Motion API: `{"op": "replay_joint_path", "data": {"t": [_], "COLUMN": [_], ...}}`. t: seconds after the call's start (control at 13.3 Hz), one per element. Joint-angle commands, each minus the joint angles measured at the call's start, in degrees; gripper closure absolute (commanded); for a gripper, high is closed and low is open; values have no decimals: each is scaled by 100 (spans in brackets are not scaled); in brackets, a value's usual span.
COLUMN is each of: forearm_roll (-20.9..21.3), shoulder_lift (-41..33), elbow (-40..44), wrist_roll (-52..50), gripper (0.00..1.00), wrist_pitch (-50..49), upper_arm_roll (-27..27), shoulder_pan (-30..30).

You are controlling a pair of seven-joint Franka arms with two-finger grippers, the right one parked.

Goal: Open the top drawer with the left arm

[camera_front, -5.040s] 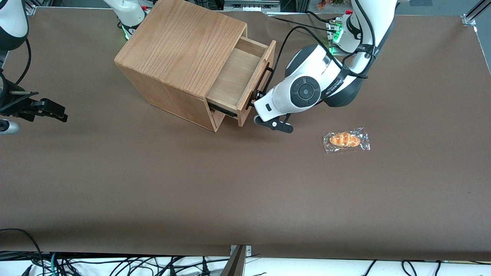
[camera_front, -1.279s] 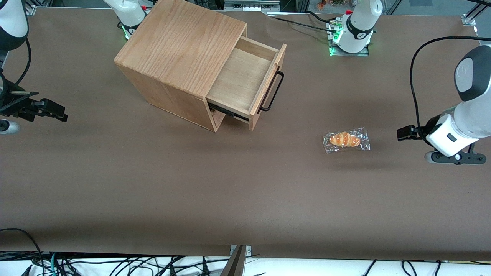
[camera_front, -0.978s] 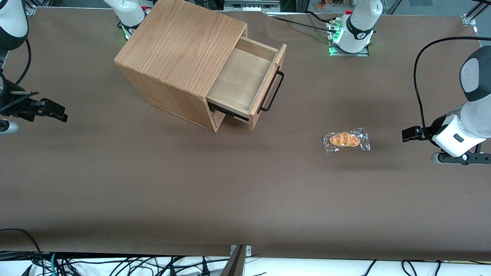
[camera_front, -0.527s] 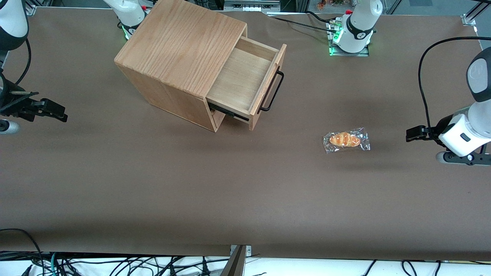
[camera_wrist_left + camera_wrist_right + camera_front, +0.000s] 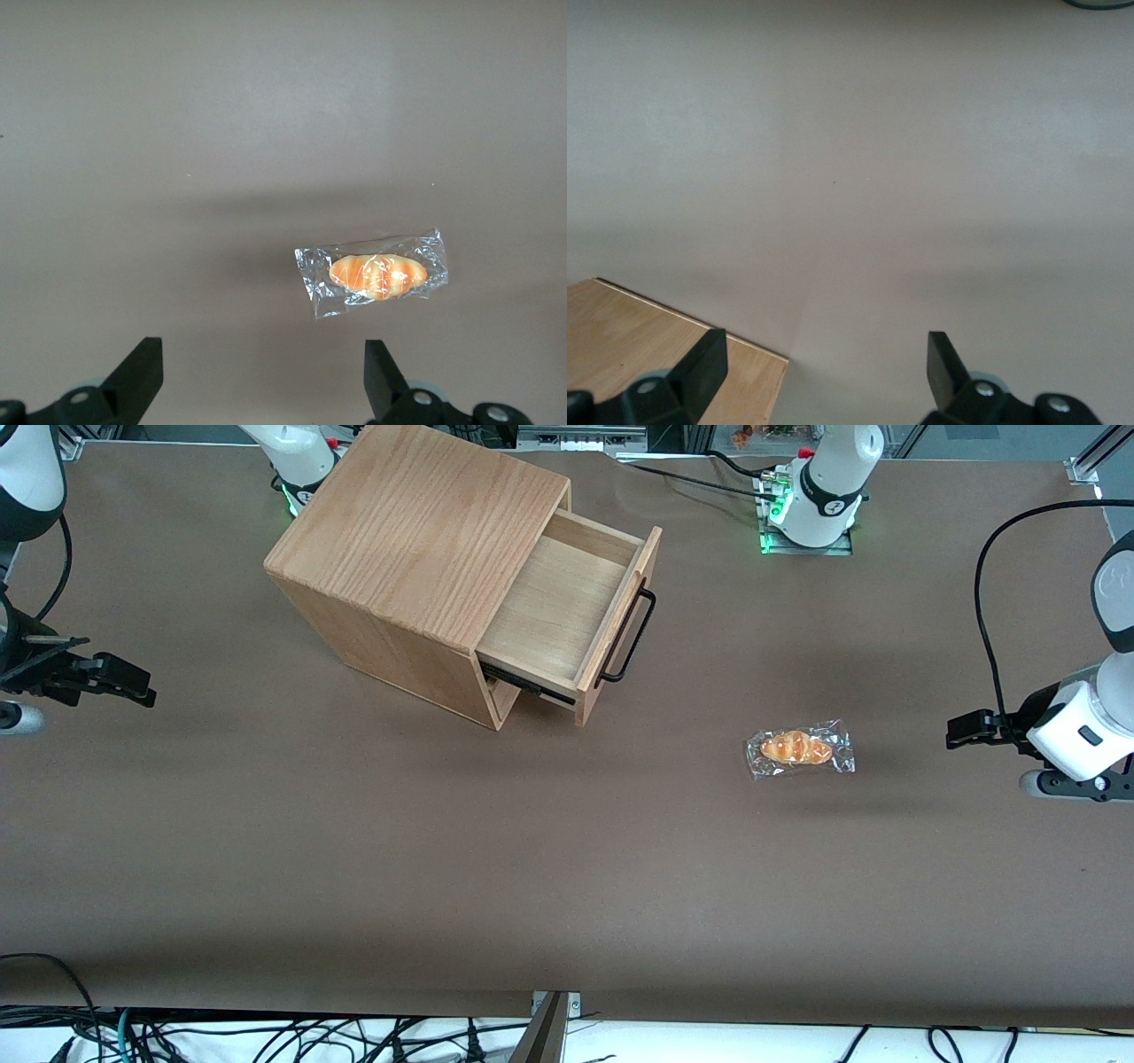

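Top drawer (image 5: 567, 607) of light oak stands pulled out of the cube-shaped oak cabinet (image 5: 416, 540), its long black metal bar handle (image 5: 627, 636) facing the working arm's end of the brown table (image 5: 567, 850). Well apart there, the left arm's small black gripper (image 5: 263, 390) hovers open, near a plastic-wrapped orange bread roll (image 5: 798, 748).

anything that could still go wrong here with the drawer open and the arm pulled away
1. The top drawer juts out of the cabinet with its handle sticking out; an arm sweeping past could snag it.
2. The wrapped bread lies on the table between the drawer and the open gripper, which hangs toward the working arm's end; a low return path could knock or drag it.
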Motion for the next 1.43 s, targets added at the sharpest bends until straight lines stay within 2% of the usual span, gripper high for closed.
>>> {"op": "replay_joint_path", "data": {"t": [0.0, 0.53, 0.68, 1.35], "forearm_roll": [-137, -154, -374, -366], "shoulder_lift": [-70, -140, -166, -210], "elbow": [44, 53, 70, 141], "wrist_roll": [99, 152, 143, 143], "gripper": [0, 0, 0, 0], "wrist_pitch": [-232, -435, -435, -435], "upper_arm_roll": [-11, -65, -47, -3], "shoulder_pan": [-41, 38, 38, 47]}}
